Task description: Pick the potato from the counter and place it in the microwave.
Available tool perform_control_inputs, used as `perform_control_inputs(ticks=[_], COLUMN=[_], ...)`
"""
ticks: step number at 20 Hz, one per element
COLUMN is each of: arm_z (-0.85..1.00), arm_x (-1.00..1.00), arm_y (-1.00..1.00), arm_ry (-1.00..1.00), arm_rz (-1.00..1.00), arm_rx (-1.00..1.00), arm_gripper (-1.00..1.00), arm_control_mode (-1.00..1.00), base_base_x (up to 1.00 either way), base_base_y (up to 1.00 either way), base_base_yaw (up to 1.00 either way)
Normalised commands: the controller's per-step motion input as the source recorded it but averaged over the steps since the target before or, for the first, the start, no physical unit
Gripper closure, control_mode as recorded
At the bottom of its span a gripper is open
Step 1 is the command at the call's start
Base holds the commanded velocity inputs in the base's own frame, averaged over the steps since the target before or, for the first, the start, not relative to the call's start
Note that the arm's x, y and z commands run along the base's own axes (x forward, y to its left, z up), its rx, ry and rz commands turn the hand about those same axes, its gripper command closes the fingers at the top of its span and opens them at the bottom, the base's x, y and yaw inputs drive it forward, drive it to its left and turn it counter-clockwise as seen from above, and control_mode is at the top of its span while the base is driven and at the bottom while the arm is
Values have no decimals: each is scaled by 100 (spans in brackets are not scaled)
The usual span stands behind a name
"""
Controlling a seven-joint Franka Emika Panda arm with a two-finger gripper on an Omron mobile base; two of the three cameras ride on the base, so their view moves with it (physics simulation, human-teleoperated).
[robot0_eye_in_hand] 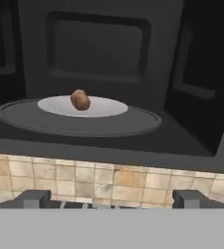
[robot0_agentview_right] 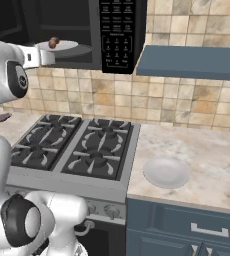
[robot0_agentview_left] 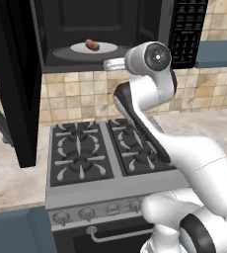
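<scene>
Because the potato (robot0_eye_in_hand: 80, 99) sits near the middle of the microwave (robot0_agentview_left: 61, 62) turntable plate (robot0_eye_in_hand: 104, 108), it won't roll off. Outside the cavity's front edge, the gripper (robot0_eye_in_hand: 111, 199) is spread wide and empty.

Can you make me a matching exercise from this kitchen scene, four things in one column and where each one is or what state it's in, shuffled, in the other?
Things:
1. potato
2. microwave door
3. gripper
4. white plate

Places or states:
A. on the counter, right of the stove
B. swung open
C. on a white plate on the turntable
D. open, holding nothing

Pairs: 1-C, 2-B, 3-D, 4-A
</scene>
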Motion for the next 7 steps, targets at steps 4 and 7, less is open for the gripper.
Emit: perform_control_inputs(ticks=[4,7], arm_z=[-7,-28], arm_x=[-100,-100], arm_y=[-13,-14], arm_ry=[15,16], arm_rz=[-13,-12], arm_rx=[12,10], arm_gripper=[-100,-100], arm_control_mode=[-100,-100], base_base_x=[0,0], base_base_y=[0,0], base_base_yaw=[0,0])
